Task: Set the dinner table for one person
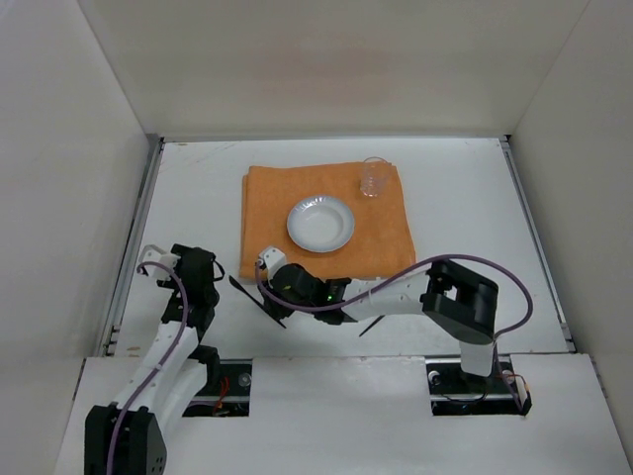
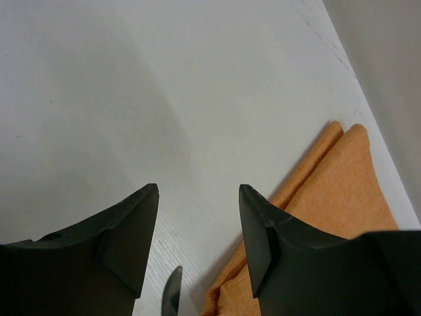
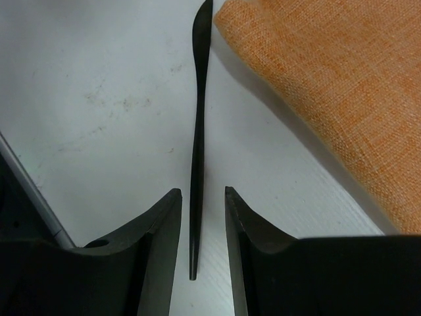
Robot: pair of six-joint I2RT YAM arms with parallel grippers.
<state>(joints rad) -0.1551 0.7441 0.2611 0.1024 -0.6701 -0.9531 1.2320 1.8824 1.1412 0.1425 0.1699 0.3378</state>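
The dinner table (image 1: 465, 198) is a white top carrying an orange placemat (image 1: 277, 198). A white plate (image 1: 320, 223) sits on the mat, and a clear glass (image 1: 372, 178) stands at its back right corner. A slim black knife (image 1: 252, 300) lies flat on the table just off the mat's near left corner. My right gripper (image 3: 200, 191) is open and straddles the knife's handle end (image 3: 197, 131) without touching it. My left gripper (image 2: 198, 186) is open and empty above the table. The knife's tip (image 2: 172, 293) shows just below its jaws, with the mat's edge (image 2: 329, 197) to the right.
The right forearm (image 1: 396, 292) stretches across the near edge of the mat. A thin dark piece (image 1: 371, 325) shows partly under it; I cannot tell what it is. Metal rails (image 1: 134, 247) line the table's sides, and white walls close in left, right and back.
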